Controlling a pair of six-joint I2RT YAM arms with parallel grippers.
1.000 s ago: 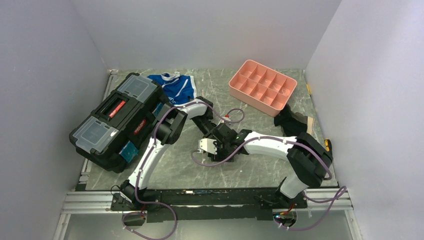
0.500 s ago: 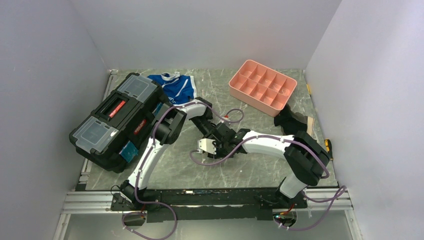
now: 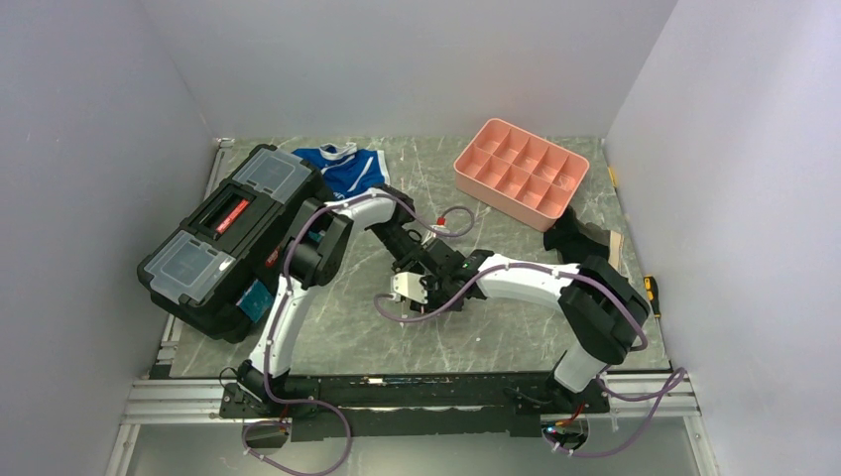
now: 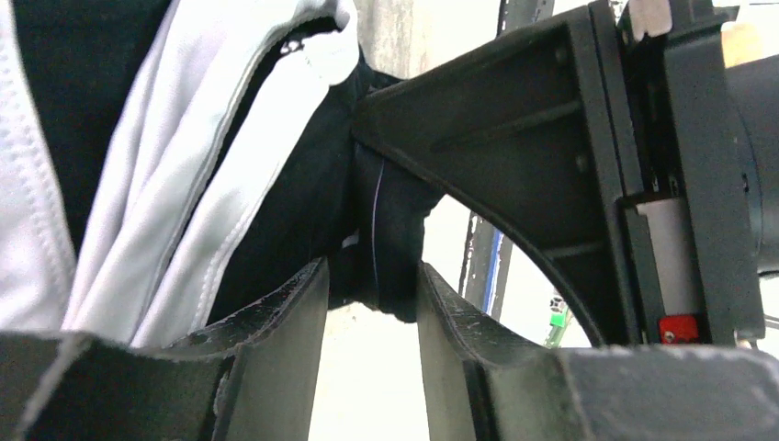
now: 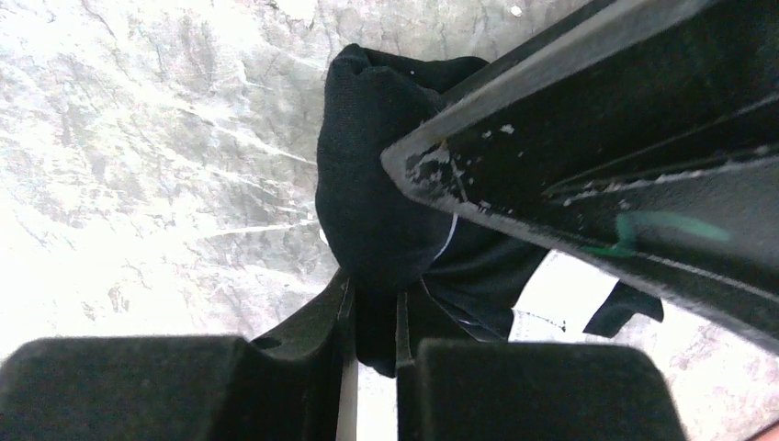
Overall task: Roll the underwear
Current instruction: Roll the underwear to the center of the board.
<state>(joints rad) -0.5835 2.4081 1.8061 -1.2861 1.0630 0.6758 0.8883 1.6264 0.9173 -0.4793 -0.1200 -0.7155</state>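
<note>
The underwear is black fabric with white stripes, bunched up over the middle of the table. My left gripper is opening around a black fold of it. My right gripper is shut on another black fold just above the marbled table. The two grippers meet tip to tip: the right one's body fills the left wrist view, and a left finger crosses the right wrist view. In the top view the left gripper and the right gripper hide the underwear.
A black toolbox stands at the left. Blue-and-white briefs lie behind it. A pink compartment tray sits at the back right, with a dark bundle in front of it. A yellow-handled tool lies at the right edge.
The left gripper, still together with the right one at the fabric, has shifted slightly left and toward the back. The left arm's elbow has swung left toward the toolbox.
</note>
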